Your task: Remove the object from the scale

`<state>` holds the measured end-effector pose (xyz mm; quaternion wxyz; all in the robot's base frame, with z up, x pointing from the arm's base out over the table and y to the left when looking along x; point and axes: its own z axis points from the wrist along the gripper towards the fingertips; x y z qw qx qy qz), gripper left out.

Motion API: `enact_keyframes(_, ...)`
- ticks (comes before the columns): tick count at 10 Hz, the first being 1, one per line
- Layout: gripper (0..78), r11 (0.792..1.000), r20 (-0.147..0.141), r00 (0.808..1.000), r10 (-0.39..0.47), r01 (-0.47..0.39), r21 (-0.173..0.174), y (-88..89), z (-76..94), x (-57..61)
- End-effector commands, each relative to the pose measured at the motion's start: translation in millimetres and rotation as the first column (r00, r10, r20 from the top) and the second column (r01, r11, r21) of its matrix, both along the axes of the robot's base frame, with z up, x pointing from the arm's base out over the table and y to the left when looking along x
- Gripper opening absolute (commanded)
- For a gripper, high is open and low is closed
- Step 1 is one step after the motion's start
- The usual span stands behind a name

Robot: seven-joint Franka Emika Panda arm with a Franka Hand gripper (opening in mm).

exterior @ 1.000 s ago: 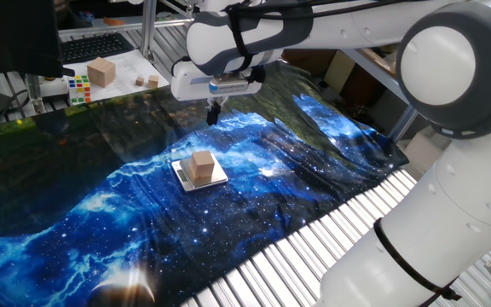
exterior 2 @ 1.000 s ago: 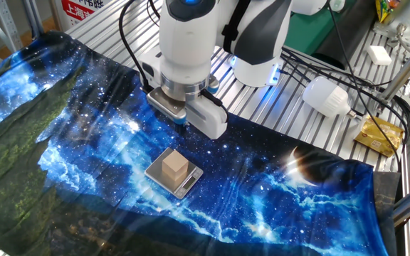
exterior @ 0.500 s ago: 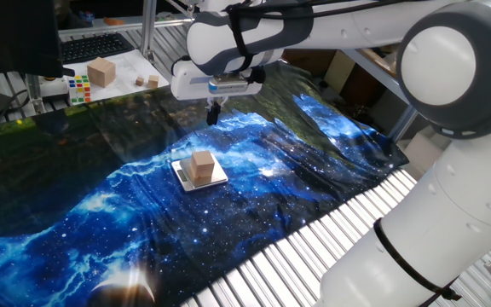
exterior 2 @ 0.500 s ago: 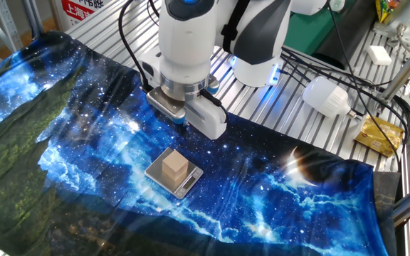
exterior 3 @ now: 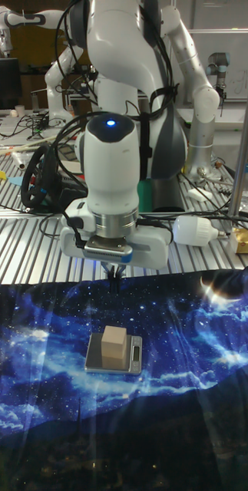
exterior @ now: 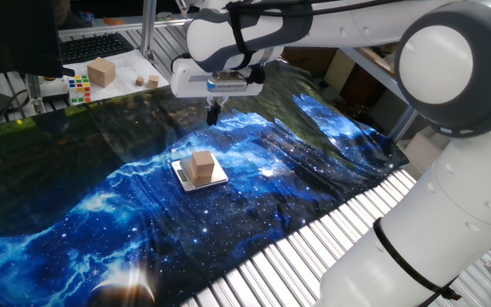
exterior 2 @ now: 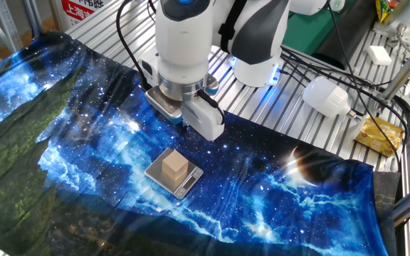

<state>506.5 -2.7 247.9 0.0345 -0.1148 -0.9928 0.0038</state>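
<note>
The object point(exterior: 201, 165) is a small light-brown wooden cube. It stands upright in the middle of the scale point(exterior: 181, 178), a thin flat silver plate lying on the blue galaxy cloth. Both also show in the other fixed view, as the object point(exterior 2: 175, 166) on the scale point(exterior 2: 190, 184), and in the tall view, as the object point(exterior 3: 114, 344) on the scale point(exterior 3: 136, 355). My gripper point(exterior: 213, 113) hangs above the cloth, behind the scale and apart from the cube. Its dark fingers are pressed together with nothing between them. From the tall view the gripper point(exterior 3: 114, 282) points straight down.
A Rubik's cube point(exterior: 78, 89), a larger wooden cube point(exterior: 101, 72) and two small blocks point(exterior: 147, 82) sit on the white surface at the far left. A white bulb-shaped part point(exterior 2: 326, 96) and a yellow packet point(exterior 2: 377, 135) lie on the metal slats beside the cloth.
The gripper has hardly moved. The cube and the scale have stayed where they were.
</note>
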Motion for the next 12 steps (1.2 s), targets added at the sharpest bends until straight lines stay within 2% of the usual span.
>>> enact_keyframes(1,0.0,1.0,-0.024,1.0,0.013,-0.013,0.011,-0.3,1.1,0.7)
enact_keyframes(4,0.0,1.0,-0.023,1.0,0.008,-0.008,-0.002,-1.3,0.0,2.3)
enact_keyframes(8,0.0,1.0,-0.025,0.999,0.028,-0.028,-0.002,-4.2,-5.1,8.0)
enact_keyframes(12,0.0,1.0,-0.028,0.999,0.028,-0.029,-0.006,-2.8,-17.6,16.4)
